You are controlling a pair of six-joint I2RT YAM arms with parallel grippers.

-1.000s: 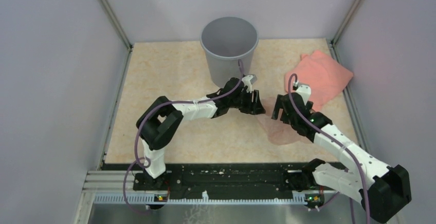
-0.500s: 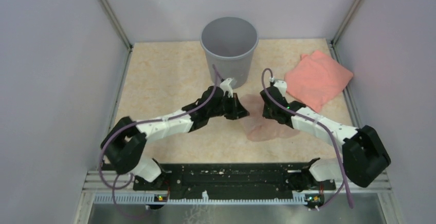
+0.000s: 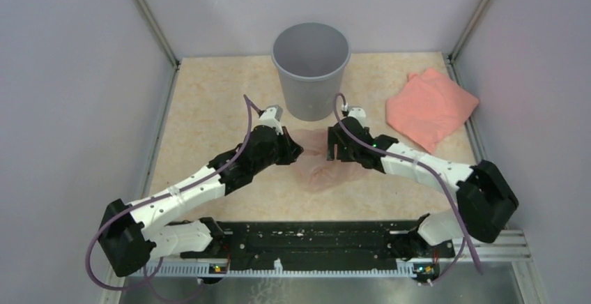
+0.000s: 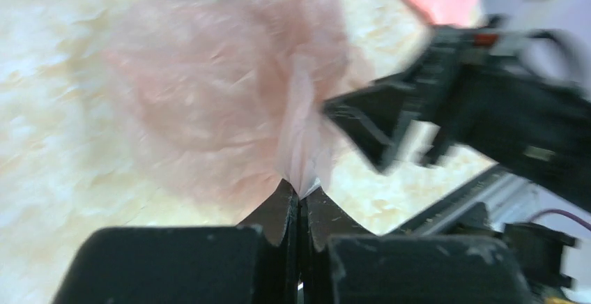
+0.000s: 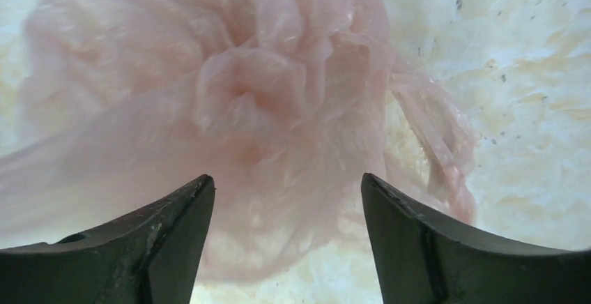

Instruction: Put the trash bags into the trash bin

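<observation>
Surroundings: the beige marbled surface [image 3: 209, 109] sits inside pale lavender walls [image 3: 77, 95]. A black rail [image 3: 306, 238] runs along the near edge and carries both arm bases. A salmon-pink folded bundle [image 3: 430, 107] lies opaque and flat at the far right, well apart from both arms. The grey trash bin [image 3: 311, 67] stands upright at the far centre with its mouth unobstructed. Nothing is visible inside it from the top view.

In the way: nothing lies between the bag and the bin. The two arms converge from left and right, with their wrists just short of the bin's base.

Trash bag [image 3: 317, 161]: it lies on the surface on the near side of the bin, close to the base and between the two pincers. The film is thin, translucent and pale pink, crumpled into soft folds. The surface pattern shows through at its edges.

Left pincer [image 4: 300, 196]: fully closed, with the tips nipping a narrow pleat at the bag's edge. The film fans out from that point.

Right pincer [image 5: 287, 185]: the fingers are spread wide and poised over the bunched middle of the bag. The film shows in the gap between them, and nothing is gripped.
</observation>
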